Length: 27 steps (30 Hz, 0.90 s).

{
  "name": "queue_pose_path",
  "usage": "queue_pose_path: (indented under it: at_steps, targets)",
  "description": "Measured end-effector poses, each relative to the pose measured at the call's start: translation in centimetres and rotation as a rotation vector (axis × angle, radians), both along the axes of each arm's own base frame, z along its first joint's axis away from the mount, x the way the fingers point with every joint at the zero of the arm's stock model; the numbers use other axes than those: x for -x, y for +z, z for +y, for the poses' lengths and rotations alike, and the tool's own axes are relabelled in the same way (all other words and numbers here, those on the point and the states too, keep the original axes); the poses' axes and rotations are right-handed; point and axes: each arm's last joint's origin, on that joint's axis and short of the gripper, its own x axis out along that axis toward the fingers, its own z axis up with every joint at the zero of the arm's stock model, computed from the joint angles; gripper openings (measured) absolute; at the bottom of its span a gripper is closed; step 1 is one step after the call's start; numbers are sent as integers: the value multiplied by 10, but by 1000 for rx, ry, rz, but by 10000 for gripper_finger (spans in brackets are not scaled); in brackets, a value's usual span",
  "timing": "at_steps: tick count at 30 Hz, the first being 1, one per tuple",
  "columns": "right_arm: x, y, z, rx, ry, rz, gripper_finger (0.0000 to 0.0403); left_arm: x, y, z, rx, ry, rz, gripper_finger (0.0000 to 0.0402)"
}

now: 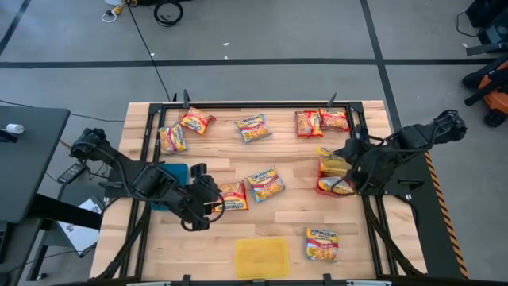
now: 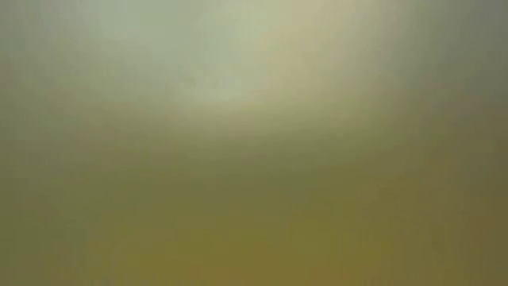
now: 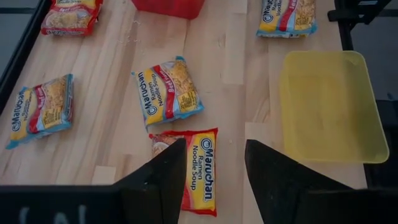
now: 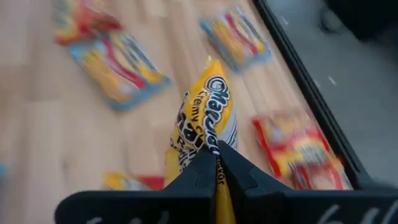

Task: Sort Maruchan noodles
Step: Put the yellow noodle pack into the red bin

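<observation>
Several Maruchan noodles packets lie flat on the wooden table (image 1: pixel 294 222). My left gripper (image 3: pixel 214 165) hovers open over a red-orange packet (image 3: pixel 200 171), which shows between its fingers and lies next to a blue-edged packet (image 3: pixel 168 90). That left gripper (image 1: pixel 210 202) is left of the table's middle, beside the blue tray (image 1: pixel 173 176). My right gripper (image 4: pixel 217 171) is shut on a yellow packet (image 4: pixel 208 121). It stands at the right (image 1: pixel 347 153), by the far end of the red tray (image 1: pixel 324 189), which holds more yellow packets (image 1: pixel 333 168). The low view shows only blur. My right gripper pinches the yellow packet by one end edge (image 4: pixel 217 163) between its two shut fingers. The fingers slant downward. The packet sticks out beyond the fingertips, edge-on and tilted, and looks lifted over the red tray's far end (image 1: pixel 329 152).
A yellow tray (image 1: pixel 260 257) sits at the near edge, with a blue-edged packet (image 1: pixel 321 244) to its right. More packets lie along the far edge (image 1: pixel 252 127), (image 1: pixel 309 123), (image 1: pixel 196 121). A black frame rail (image 1: pixel 238 104) borders the table.
</observation>
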Motion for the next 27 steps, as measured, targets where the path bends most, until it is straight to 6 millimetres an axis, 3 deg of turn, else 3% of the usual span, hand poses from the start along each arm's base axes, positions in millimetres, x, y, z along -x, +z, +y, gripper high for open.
queue_pose_path:
  at_steps: [5, 15, 27]
  targets:
    - [1, 3, 5, -113, 96, -2, 7, 0, 0, 0, 4, 4, 0, 167]
    - [-4, -48, 5, -86, -45, 139, 6, 4, 0, -8, 31, 1, -4, 167]
    - [-16, -75, 6, -42, -200, -15, 8, 7, 0, -12, 19, -9, -12, 167]
